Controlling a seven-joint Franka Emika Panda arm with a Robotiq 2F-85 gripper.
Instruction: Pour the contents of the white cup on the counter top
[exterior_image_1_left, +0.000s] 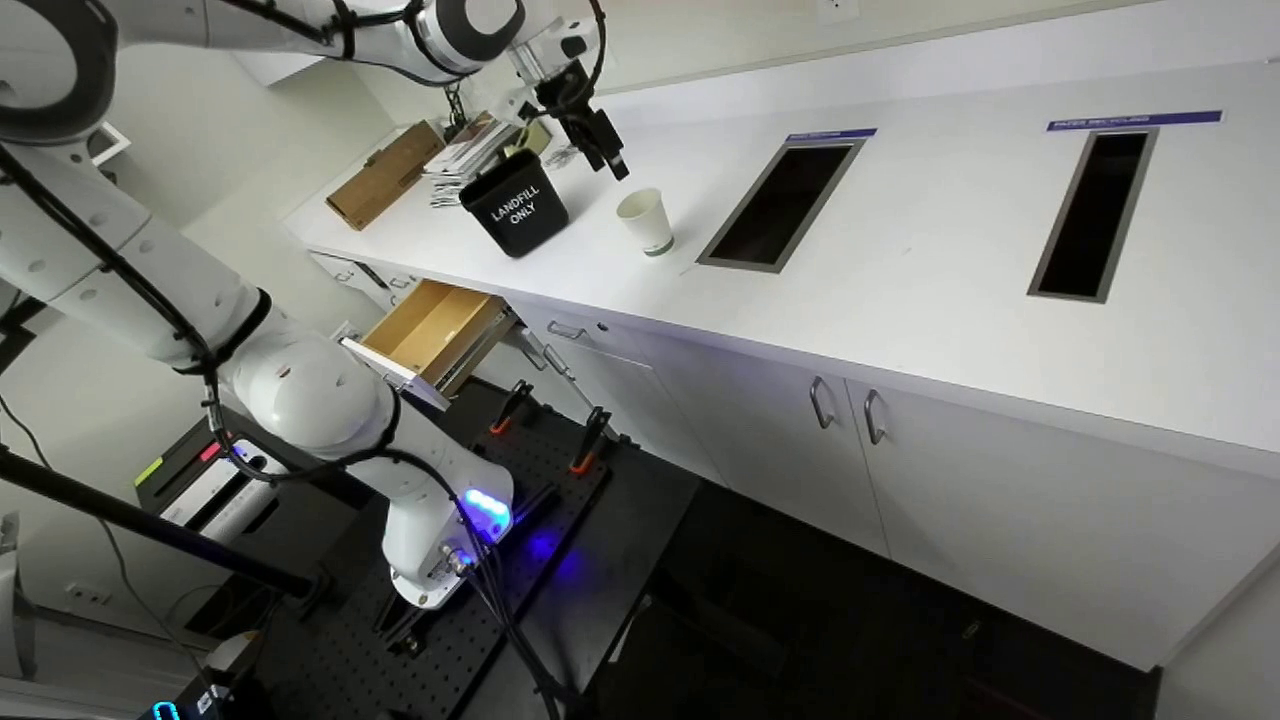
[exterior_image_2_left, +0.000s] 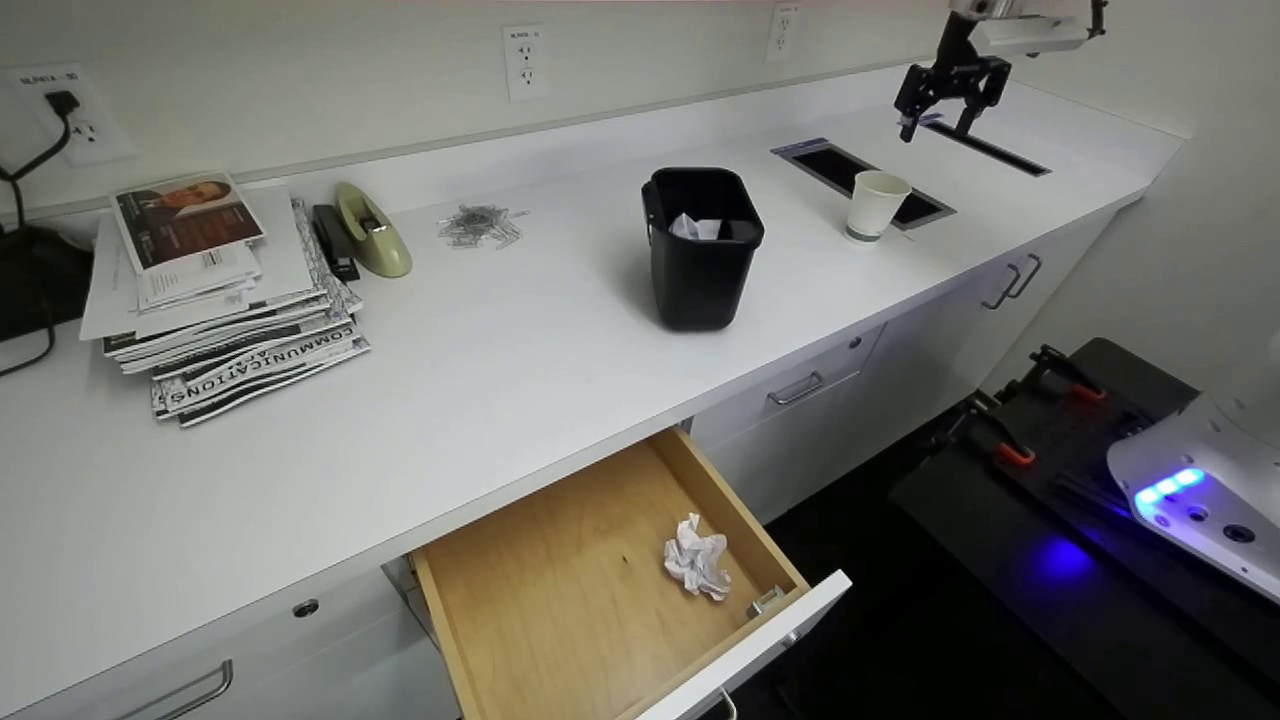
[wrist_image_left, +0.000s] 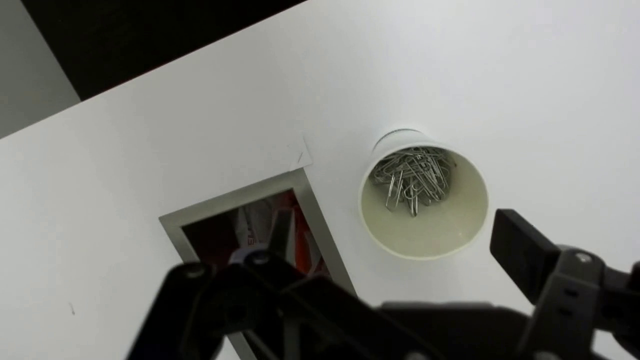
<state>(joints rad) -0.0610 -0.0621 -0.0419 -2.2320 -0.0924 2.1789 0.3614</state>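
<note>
My tool (exterior_image_2_left: 936, 130) is wide above the cup (wrist_image_left: 432, 225); clips (wrist_image_left: 415, 175) lie inside it; grasping and pouring seem left.

The white arm (exterior_image_1_left: 320, 395) slants up from its blue-lit base (exterior_image_1_left: 425, 550), bent at the elbow (exterior_image_1_left: 40, 75), forearm (exterior_image_1_left: 165, 22) stretched outward. At its end the black hand (exterior_image_2_left: 936, 128) hangs pointing down, both fingers (wrist_image_left: 522, 252) spread wide.

Spread fingers (exterior_image_2_left: 909, 108) hang near the white cup (exterior_image_2_left: 876, 204).
</note>
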